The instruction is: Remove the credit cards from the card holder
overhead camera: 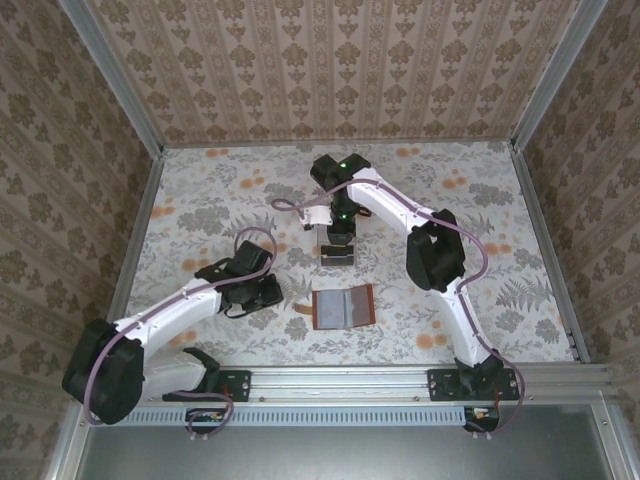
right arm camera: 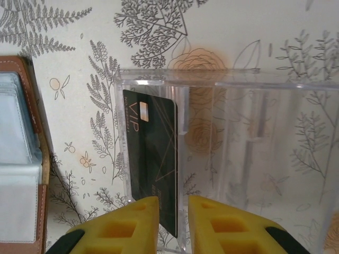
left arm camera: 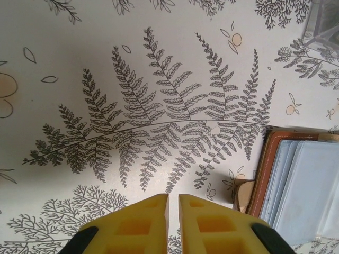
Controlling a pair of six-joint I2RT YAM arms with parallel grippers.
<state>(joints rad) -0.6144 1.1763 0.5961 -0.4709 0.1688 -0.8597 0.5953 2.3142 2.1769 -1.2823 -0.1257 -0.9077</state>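
The card holder point(overhead camera: 343, 306) lies open and flat on the table, with a brown rim and grey-blue lining point(left arm camera: 296, 180); its edge also shows in the right wrist view point(right arm camera: 21, 159). A dark credit card point(right arm camera: 151, 153) marked VIP leans inside the clear plastic box point(right arm camera: 254, 159). My right gripper point(right arm camera: 174, 206) hangs over that box point(overhead camera: 338, 252), jaws slightly apart on either side of the card's near edge, with a gap on both sides. My left gripper point(left arm camera: 173, 203) hovers over bare table just left of the holder, fingers almost together and empty.
The holder's small tan tab point(left arm camera: 243, 194) sticks out on its left side. The clear box point(left arm camera: 323, 21) stands just behind the holder. Patterned walls point(overhead camera: 340, 70) close in the table on three sides, and a metal rail point(overhead camera: 340, 380) runs along the near edge.
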